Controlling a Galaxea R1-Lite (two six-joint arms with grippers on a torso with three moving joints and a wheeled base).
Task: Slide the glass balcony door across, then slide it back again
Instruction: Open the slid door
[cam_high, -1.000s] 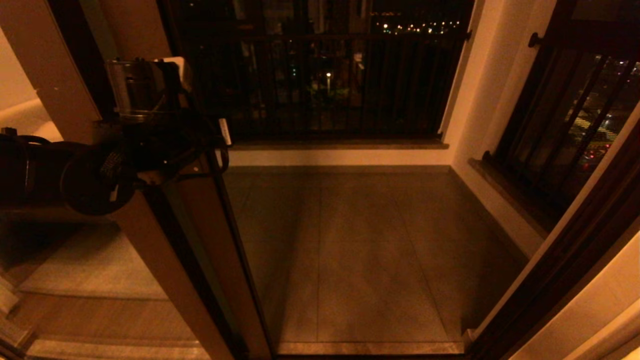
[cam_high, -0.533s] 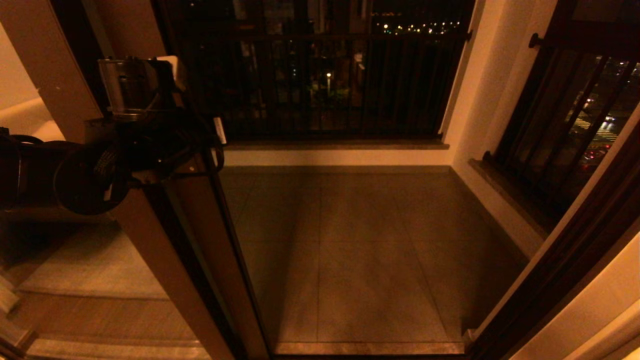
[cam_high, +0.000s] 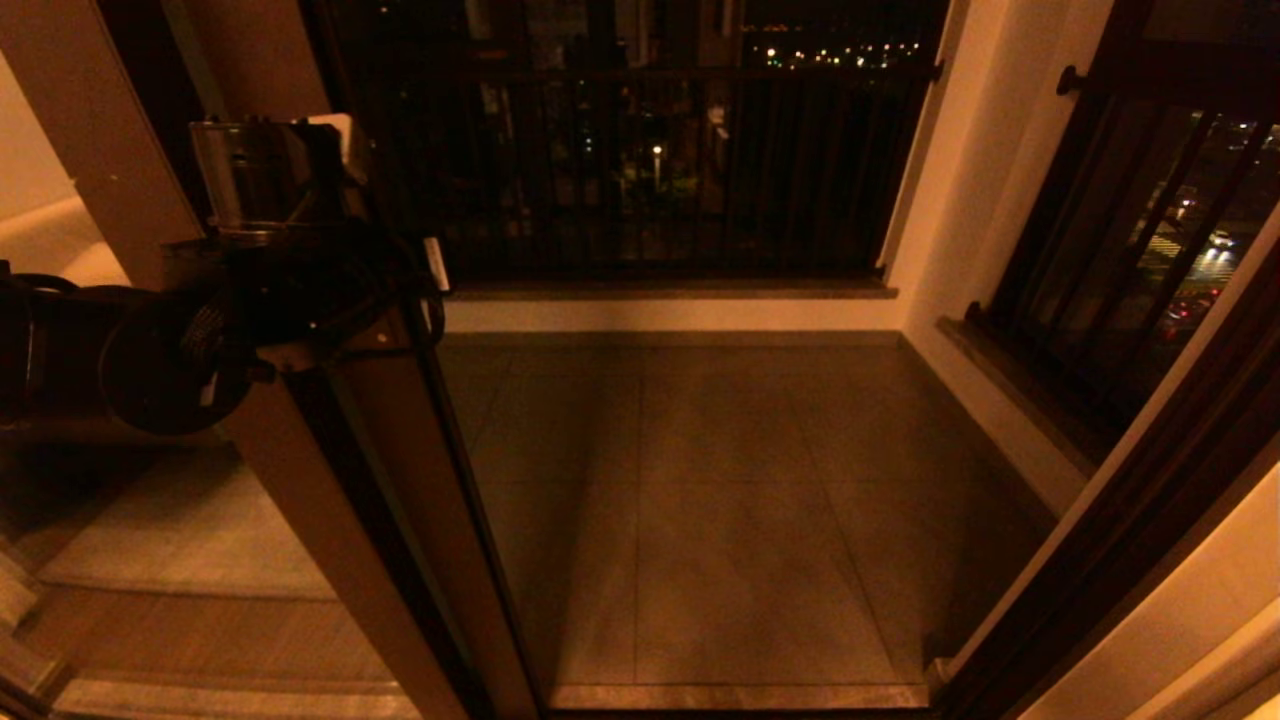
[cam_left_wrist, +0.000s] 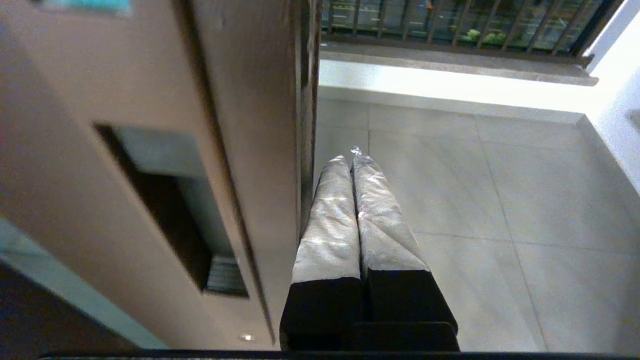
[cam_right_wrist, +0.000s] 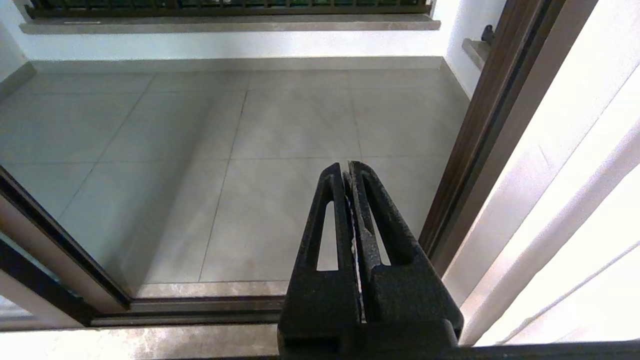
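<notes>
Where the head view shows only the dark bulk of the left arm pressed against the glass balcony door (cam_high: 400, 480), the left wrist view shows the left gripper (cam_left_wrist: 353, 156) itself: its two silver-wrapped fingers (cam_left_wrist: 330, 220) are pressed together with nothing between them, lying against the edge of the door's upright rail just beside the handle slot (cam_left_wrist: 165, 210) (a dark recess in the brown frame). The door stands at the left of the opening, leaving the way to the balcony floor (cam_high: 720, 480) clear. The right gripper (cam_right_wrist: 348, 167) appears only in its own wrist view, fingers closed and empty, hanging above the door's floor track (cam_right_wrist: 200, 305), well apart from the door. Beyond the door lies the tiled floor, then the railing (cam_high: 650, 170). No readable writing shows anywhere.
</notes>
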